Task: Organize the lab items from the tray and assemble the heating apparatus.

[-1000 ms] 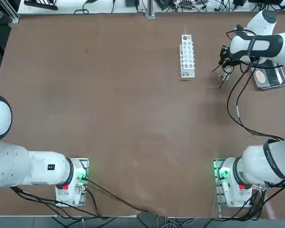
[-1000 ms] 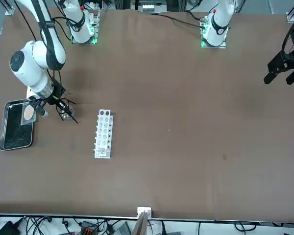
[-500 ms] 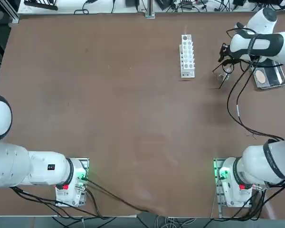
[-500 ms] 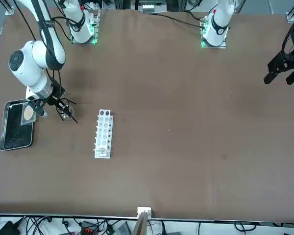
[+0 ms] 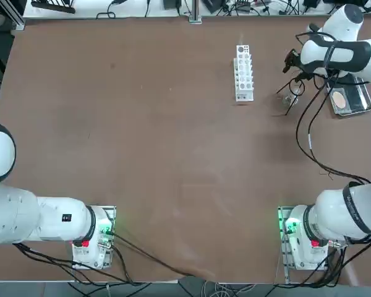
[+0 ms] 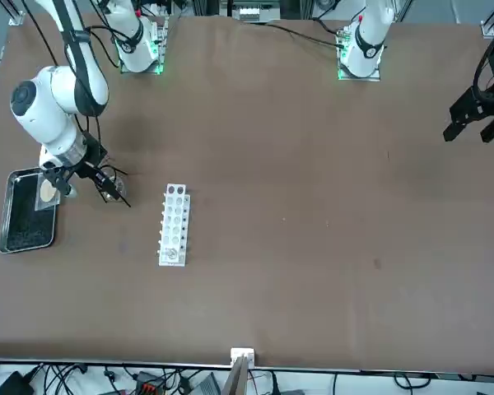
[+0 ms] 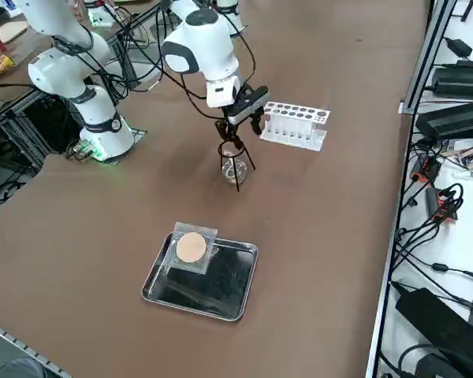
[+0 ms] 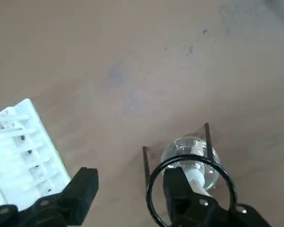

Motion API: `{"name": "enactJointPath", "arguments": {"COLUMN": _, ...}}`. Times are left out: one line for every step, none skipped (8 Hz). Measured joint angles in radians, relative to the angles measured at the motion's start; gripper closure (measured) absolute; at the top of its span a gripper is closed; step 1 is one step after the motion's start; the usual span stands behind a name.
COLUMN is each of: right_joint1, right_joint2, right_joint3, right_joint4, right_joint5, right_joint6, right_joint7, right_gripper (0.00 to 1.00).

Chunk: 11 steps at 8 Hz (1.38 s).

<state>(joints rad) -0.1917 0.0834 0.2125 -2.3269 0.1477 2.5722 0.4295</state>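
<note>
Burner point(image 7: 234, 168) and ring stand point(image 7: 235, 161) sit together on the bare brown table point(image 7: 323, 236), the small clear glass bulb tucked under the black wire ring, the thin legs splayed around it. From the wrist camera you look straight down through the ring point(image 8: 191, 189) onto the glass burner point(image 8: 189, 158) below. The right gripper point(image 7: 244, 116) hangs just above the stand, fingers spread apart and pinching nothing; in the wrist view one black finger point(image 8: 83, 189) stands clear to one side near the rack, the other sits over the ring's edge.

Just beside the stand, toward the middle of the table, lies the white test-tube rack point(image 7: 294, 124), on its own and untouched. From overhead the stand point(image 5: 289, 99) shows between the rack point(image 5: 243, 73) and the tray point(image 5: 352, 102).

Over at the table's right edge, the shiny metal tray point(image 7: 213, 303) sits well apart from the stand. The grey square mesh point(image 7: 191, 249) with its round tan centre lies at one end of it, a corner lapping over the rim. In the front view the gripper point(image 6: 70, 177) hovers between tray point(image 6: 20, 239) and stand point(image 6: 111, 191).
</note>
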Motion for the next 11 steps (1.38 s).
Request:
{"name": "enactJointPath", "arguments": {"right_joint1": -0.001, "right_joint2": -0.018, "right_joint3": 0.0, "right_joint4": 0.02, "right_joint5": 0.0, "right_joint6": -0.061, "right_joint7": 0.0, "right_gripper": 0.13}}
{"name": "enactJointPath", "arguments": {"right_joint1": -0.005, "right_joint2": -0.039, "right_joint3": -0.003, "right_joint4": 0.047, "right_joint5": -0.003, "right_joint6": -0.137, "right_joint7": -0.002, "right_gripper": 0.14}}
{"name": "enactJointPath", "arguments": {"right_joint1": -0.017, "right_joint2": -0.058, "right_joint3": -0.007, "right_joint4": 0.086, "right_joint5": -0.018, "right_joint6": -0.224, "right_joint7": -0.015, "right_gripper": 0.15}}
{"name": "enactJointPath", "arguments": {"right_joint1": -0.044, "right_joint2": -0.074, "right_joint3": -0.008, "right_joint4": 0.131, "right_joint5": -0.055, "right_joint6": -0.31, "right_joint7": -0.046, "right_gripper": 0.16}}
{"name": "enactJointPath", "arguments": {"right_joint1": -0.084, "right_joint2": -0.08, "right_joint3": -0.011, "right_joint4": 0.172, "right_joint5": -0.107, "right_joint6": -0.384, "right_joint7": -0.106, "right_gripper": 0.17}}
{"name": "enactJointPath", "arguments": {"right_joint1": -0.128, "right_joint2": -0.078, "right_joint3": -0.014, "right_joint4": 0.192, "right_joint5": -0.17, "right_joint6": -0.417, "right_joint7": -0.185, "right_gripper": 0.17}}
{"name": "enactJointPath", "arguments": {"right_joint1": -0.172, "right_joint2": -0.07, "right_joint3": -0.016, "right_joint4": 0.194, "right_joint5": -0.243, "right_joint6": -0.422, "right_joint7": -0.26, "right_gripper": 0.17}}
{"name": "enactJointPath", "arguments": {"right_joint1": -0.206, "right_joint2": -0.052, "right_joint3": -0.017, "right_joint4": 0.194, "right_joint5": -0.318, "right_joint6": -0.418, "right_joint7": -0.309, "right_gripper": 0.19}}
{"name": "enactJointPath", "arguments": {"right_joint1": -0.229, "right_joint2": -0.02, "right_joint3": -0.018, "right_joint4": 0.193, "right_joint5": -0.389, "right_joint6": -0.408, "right_joint7": -0.331, "right_gripper": 0.21}}
{"name": "enactJointPath", "arguments": {"right_joint1": -0.243, "right_joint2": 0.023, "right_joint3": -0.018, "right_joint4": 0.192, "right_joint5": -0.451, "right_joint6": -0.388, "right_joint7": -0.334, "right_gripper": 0.24}}
{"name": "enactJointPath", "arguments": {"right_joint1": -0.254, "right_joint2": 0.07, "right_joint3": -0.017, "right_joint4": 0.192, "right_joint5": -0.512, "right_joint6": -0.361, "right_joint7": -0.335, "right_gripper": 0.24}}
